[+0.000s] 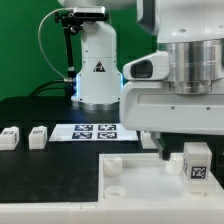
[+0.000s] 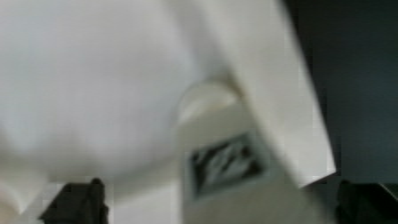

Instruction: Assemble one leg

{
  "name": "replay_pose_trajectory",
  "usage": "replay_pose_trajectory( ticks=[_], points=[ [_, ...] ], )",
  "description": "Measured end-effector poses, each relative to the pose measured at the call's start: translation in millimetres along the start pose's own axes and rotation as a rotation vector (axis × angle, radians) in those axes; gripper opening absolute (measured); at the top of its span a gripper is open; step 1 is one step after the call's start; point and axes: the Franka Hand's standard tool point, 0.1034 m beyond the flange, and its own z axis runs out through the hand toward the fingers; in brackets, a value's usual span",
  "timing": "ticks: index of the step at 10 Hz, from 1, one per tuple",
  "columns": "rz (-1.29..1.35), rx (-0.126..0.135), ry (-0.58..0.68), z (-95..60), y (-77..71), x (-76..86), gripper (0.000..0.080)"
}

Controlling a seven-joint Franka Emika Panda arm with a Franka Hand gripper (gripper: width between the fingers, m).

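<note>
**A:** Well, where is the leg point(image 1: 195, 164) we're after?

**B:** On the white tray-like part point(image 1: 130, 188), towards its end at the exterior view's right. It looks upright, with its tag facing the camera. A spare leg point(image 1: 38, 135) and a second spare leg point(image 1: 10, 137) lie off the tray-like part, well apart from it on the exterior view's left.

**A:** And the gripper point(image 2: 219, 204)?

**B:** Spread wide and holding nothing. In the wrist view its fingertips point(image 2: 75, 202) stand far apart. The tagged face sits between them and touches neither, though that picture is blurred.

**A:** How will the leg handle?

**B:** I'd judge it light, stiff and smooth, so a little slippery but not fragile. It's small enough that a stray nudge could tip it. I'd close squarely on two opposite flat sides, around mid-height, so it can't twist.

**A:** What about the surface and the room?

**B:** The tray-like part is flat and hard and rests on a black table point(image 1: 30, 175). Its corner socket point(image 1: 113, 166) is right beside the leg. Behind the tray-like part lies the marker board point(image 1: 95, 130), and beyond that stands the arm's base point(image 1: 95, 65). The room on the socket side of the leg looks tight. The tray-like part's far end is cut off, so I cannot tell there.
</note>
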Motion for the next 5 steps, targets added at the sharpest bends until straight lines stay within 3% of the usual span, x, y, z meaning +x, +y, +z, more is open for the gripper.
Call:
replay_pose_trajectory(
  ticks=[1, 2, 3, 4, 5],
  points=[
    [0.035, 0.003, -0.004, 0.9, -0.7, -1.4, 0.052],
    [0.031, 0.003, -0.004, 0.8, 0.3, -0.9, 0.052],
    [0.057, 0.006, -0.005, 0.8, -0.4, -1.3, 0.0369],
    [0.215, 0.009, -0.009, 1.0, 0.1, -1.7, 0.0292],
    [0.332, 0.009, -0.012, 1.2, 1.7, -1.5, 0.0292]
  ],
)
